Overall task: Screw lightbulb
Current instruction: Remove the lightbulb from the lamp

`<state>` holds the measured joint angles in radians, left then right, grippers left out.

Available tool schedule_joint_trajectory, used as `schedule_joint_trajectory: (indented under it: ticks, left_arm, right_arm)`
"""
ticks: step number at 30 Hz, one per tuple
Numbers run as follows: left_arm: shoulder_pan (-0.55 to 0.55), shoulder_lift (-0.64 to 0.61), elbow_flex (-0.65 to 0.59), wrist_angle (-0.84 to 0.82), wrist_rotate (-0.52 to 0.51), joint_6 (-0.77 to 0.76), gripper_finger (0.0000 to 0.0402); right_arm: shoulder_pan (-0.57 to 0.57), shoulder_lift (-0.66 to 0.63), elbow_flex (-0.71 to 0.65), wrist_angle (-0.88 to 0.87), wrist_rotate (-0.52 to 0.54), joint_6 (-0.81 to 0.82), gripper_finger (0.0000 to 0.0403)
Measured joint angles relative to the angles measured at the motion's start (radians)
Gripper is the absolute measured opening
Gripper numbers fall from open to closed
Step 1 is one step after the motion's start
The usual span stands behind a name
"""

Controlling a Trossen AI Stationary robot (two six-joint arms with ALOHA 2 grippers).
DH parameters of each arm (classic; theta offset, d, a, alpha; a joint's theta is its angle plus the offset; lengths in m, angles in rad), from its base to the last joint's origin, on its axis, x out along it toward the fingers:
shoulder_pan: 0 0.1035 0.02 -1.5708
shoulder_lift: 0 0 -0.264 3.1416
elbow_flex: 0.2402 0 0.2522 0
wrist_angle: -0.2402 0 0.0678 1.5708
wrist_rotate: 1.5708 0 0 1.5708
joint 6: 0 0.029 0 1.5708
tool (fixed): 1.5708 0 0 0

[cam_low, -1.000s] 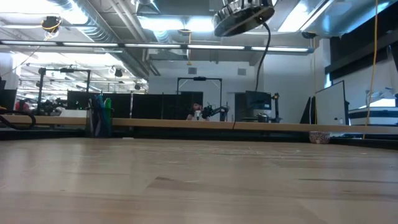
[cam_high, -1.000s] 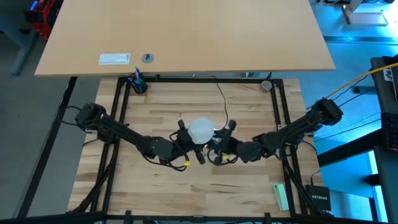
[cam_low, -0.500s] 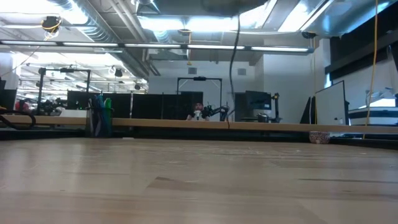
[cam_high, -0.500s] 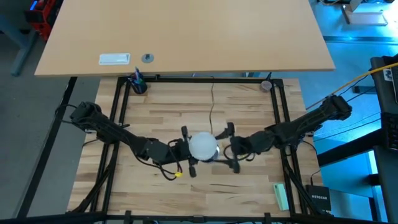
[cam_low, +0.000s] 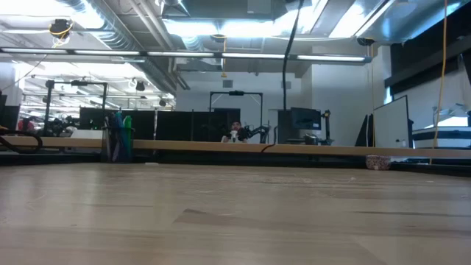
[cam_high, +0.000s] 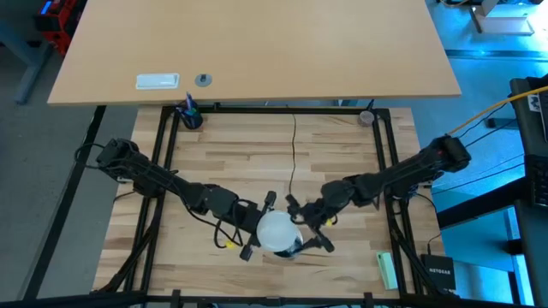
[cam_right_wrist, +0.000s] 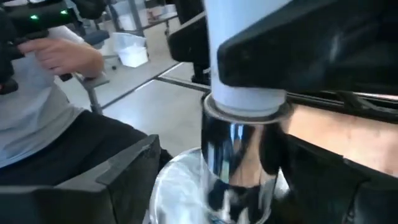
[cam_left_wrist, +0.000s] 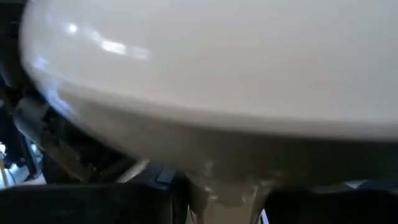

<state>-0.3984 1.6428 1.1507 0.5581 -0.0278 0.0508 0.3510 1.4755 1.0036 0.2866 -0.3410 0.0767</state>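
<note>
The lightbulb (cam_high: 276,231) is a frosted white dome held high over the table's near middle, dome up; it fills the left wrist view (cam_left_wrist: 205,62). My left gripper (cam_high: 262,231) is shut on it under the dome. The bulb's lower end sticks down into the mouth of a shiny silver socket (cam_right_wrist: 239,162), partly hidden under the dome in the high view. A thin black cord (cam_high: 292,162) runs from there to the far edge. My right gripper (cam_right_wrist: 230,199) is open, level with the socket, one finger on each side of it. My left gripper pinches the bulb's narrow neck (cam_left_wrist: 224,186), just below the dome, between its two fingers. It comes in level from the table's left. The bulb stands upright and clear of the table, with the socket hanging on its lower end. Whether my right gripper touches the socket, I cannot tell.
A pen cup (cam_high: 190,115) stands at the far left corner and a small round thing (cam_high: 366,117) at the far right. A pale green block (cam_high: 387,269) lies near the right front. A seated person's hand (cam_right_wrist: 62,56) shows beyond the table.
Both grippers have swung toward the table's near edge, and the bulb and socket have gone with them. The socket has left the top of the low view, where only the cord still hangs. The cord on the table has straightened.
</note>
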Motion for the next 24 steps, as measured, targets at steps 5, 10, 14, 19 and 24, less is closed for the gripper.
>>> schedule_joint_trajectory:
  ticks: [5, 10, 14, 19, 24]
  left_arm:
    - [-0.001, 0.0, 0.0, -0.032, 0.004, 0.0, 0.0133]
    - [0.003, -0.002, 0.0, -0.027, -0.014, -0.006, 0.0133]
    - [0.0, -0.003, 0.0, -0.044, -0.103, -0.017, 0.0133]
    - [-0.004, -0.003, 0.0, -0.077, -0.3, -0.032, 0.0133]
    - [-0.006, -0.001, 0.002, -0.06, -0.647, -0.068, 0.0133]
  right_arm:
    - [0.001, 0.017, -0.001, 0.029, -0.005, 0.005, 0.0295]
    - [0.001, 0.016, -0.001, 0.024, 0.06, 0.009, 0.0205]
    - [0.003, 0.015, -0.001, -0.003, 0.139, 0.003, 0.0166]
    - [0.019, -0.036, -0.001, -0.13, 0.383, -0.026, 0.0166]
    - [0.089, -0.066, -0.001, -0.18, 0.944, -0.006, 0.0166]
